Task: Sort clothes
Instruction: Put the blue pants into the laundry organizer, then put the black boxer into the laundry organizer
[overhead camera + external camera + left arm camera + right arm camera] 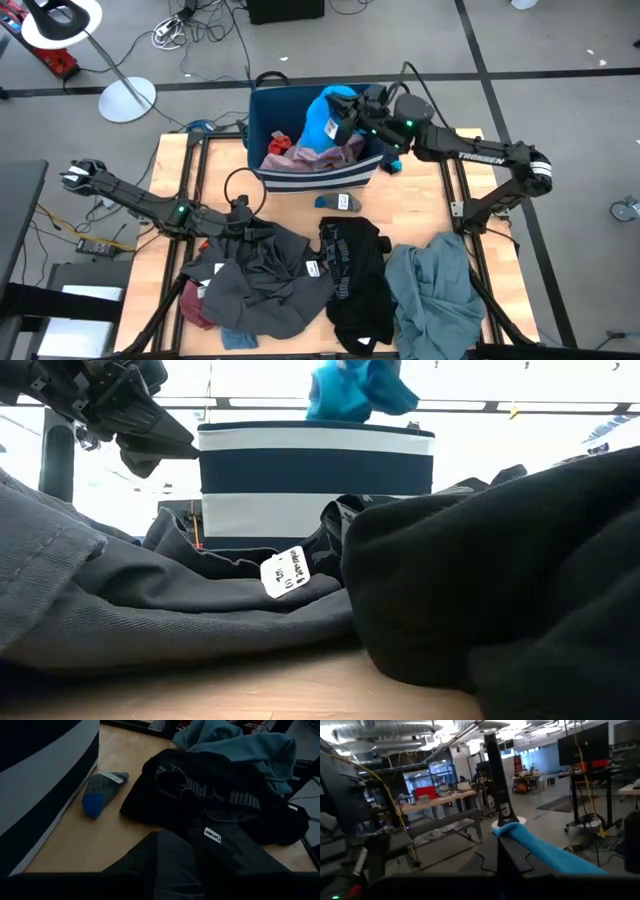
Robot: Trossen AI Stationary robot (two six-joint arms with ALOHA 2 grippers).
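Scanning left to right: your left end effector open, empty, over dark grey garment. Your right end effector clamps bright blue garment, hanging directly above bin; release drops it inside.

Sock lies between bin and garments on table.
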